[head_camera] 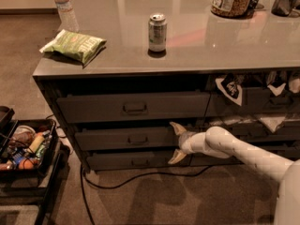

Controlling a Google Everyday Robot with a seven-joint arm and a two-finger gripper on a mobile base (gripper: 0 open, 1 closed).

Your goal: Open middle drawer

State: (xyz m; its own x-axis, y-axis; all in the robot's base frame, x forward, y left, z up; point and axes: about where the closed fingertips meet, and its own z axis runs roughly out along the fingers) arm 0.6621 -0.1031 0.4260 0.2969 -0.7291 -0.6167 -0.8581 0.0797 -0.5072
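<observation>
Claw: the claw (174,143) is spread wide and holds nothing. It sits at the right end of the dark drawer fronts, with the white arm (243,154) reaching in from the right.
Middle drawer: the middle drawer (108,138) lies between the top drawer (93,108) and the bottom drawer (112,161). It looks shut or nearly so, though in this dim view I cannot rule out a slight gap.
Handle: the small pull handle (138,138) is centred on the front, well to the left of the claw and untouched.
Risk, missed grip: if the claw closes where it is, it would probably meet only flat front or the drawer's edge, and then slip off when it pulls.
Risk, wrong drawer: the upper finger (177,127) is near the middle drawer's top edge and the lower finger (175,158) is over the bottom drawer. A pull from here could drag the bottom drawer too, or jam against it.
Risk, skewed pull: hooking the right end instead of the handle could rack the wide drawer so it binds.
Risk, jolt: a hard tug on a stuck front might shake the tabletop (201,48) and topple the can (157,33).
Risk, floor: the cable (140,176) trails just below the drawers, where a low sweep of the arm could snag it.
</observation>
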